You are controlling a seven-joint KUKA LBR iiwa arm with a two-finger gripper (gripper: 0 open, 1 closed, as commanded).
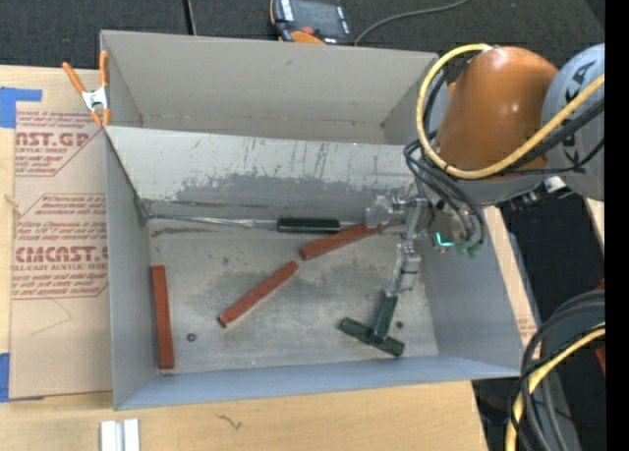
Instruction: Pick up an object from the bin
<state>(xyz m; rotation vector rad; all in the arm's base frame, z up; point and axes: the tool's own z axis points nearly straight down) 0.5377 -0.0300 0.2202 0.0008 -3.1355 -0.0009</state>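
Observation:
My gripper (403,267) hangs low over the right side of the bin floor. Its metal tip ends just above the upper end of a dark green T-shaped piece (375,327), which lies at the front right. Whether the two touch I cannot make out. A red-brown stick (337,242) lies slanted just left of the gripper, its right end close to the gripper's body. Left of that stick lies a long thin metal rod with a dark green handle (308,226), stretched along the back of the floor.
A second red-brown stick (257,294) lies diagonally in the middle of the floor. A third one (161,316) rests along the left wall. The arm with its orange cover and yellow cables reaches in over the right rim.

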